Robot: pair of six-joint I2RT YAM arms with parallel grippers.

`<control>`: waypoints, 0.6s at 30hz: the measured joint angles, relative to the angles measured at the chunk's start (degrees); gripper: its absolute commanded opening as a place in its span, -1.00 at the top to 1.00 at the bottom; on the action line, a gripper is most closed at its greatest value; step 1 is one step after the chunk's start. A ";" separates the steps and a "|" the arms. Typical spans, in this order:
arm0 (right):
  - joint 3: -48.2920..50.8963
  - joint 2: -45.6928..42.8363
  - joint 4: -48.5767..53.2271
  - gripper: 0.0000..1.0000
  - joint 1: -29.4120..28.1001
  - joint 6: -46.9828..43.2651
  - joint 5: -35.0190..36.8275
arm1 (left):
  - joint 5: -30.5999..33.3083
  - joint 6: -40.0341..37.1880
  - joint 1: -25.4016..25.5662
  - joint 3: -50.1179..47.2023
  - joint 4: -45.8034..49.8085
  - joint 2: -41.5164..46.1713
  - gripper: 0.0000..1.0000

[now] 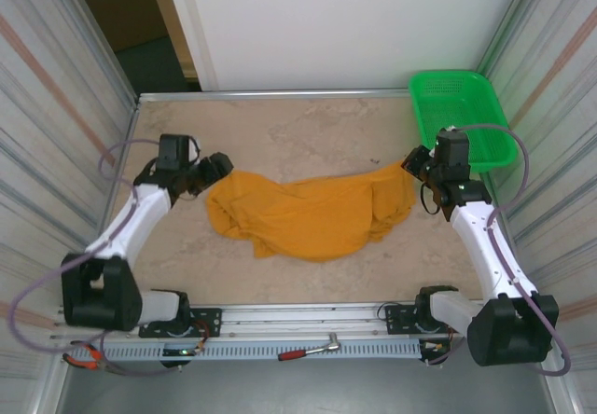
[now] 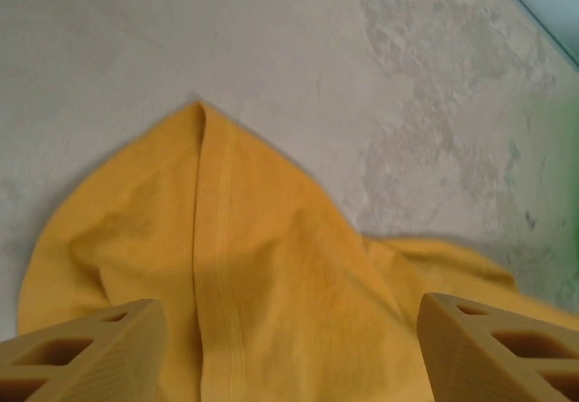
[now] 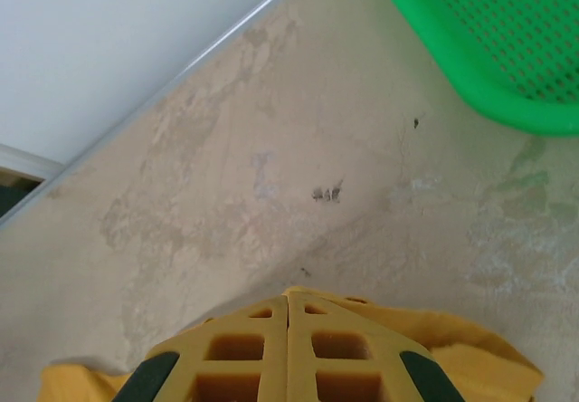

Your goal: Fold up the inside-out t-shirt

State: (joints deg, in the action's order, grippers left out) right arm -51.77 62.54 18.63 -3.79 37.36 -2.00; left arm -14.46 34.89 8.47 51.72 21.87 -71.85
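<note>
Across the table (image 1: 280, 125), t-shirt (image 1: 308, 213), left jaws wide over a seam (image 2: 217, 266) visible from the wrist, right jaws pinching its corner.

Mottled beige tabletop (image 1: 280, 125), white back wall (image 1: 354, 22)

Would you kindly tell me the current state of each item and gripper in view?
t-shirt, crumpled and unfolded, spread between the grippers
left gripper, open above the t-shirt's left end
right gripper, shut on the t-shirt's right end
green basket, upright and empty
</note>
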 measured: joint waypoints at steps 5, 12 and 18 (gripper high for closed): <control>0.00 0.00 -1.05 1.00 0.00 -0.79 0.72 | 3.87 1.84 11.30 -11.85 -0.33 13.03 -0.45; 0.04 0.35 -1.88 1.00 -0.11 -1.03 0.72 | 7.72 6.60 15.78 -24.24 -3.10 12.79 -0.36; 0.04 1.05 -2.08 1.00 -0.31 -1.03 0.87 | 8.15 7.61 16.04 -24.61 -8.72 10.16 -0.28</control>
State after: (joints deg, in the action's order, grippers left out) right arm -51.72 63.59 16.56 -4.10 36.34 -1.13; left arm -6.31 42.50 24.51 27.11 13.15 -61.69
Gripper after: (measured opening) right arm 0.051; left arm 0.653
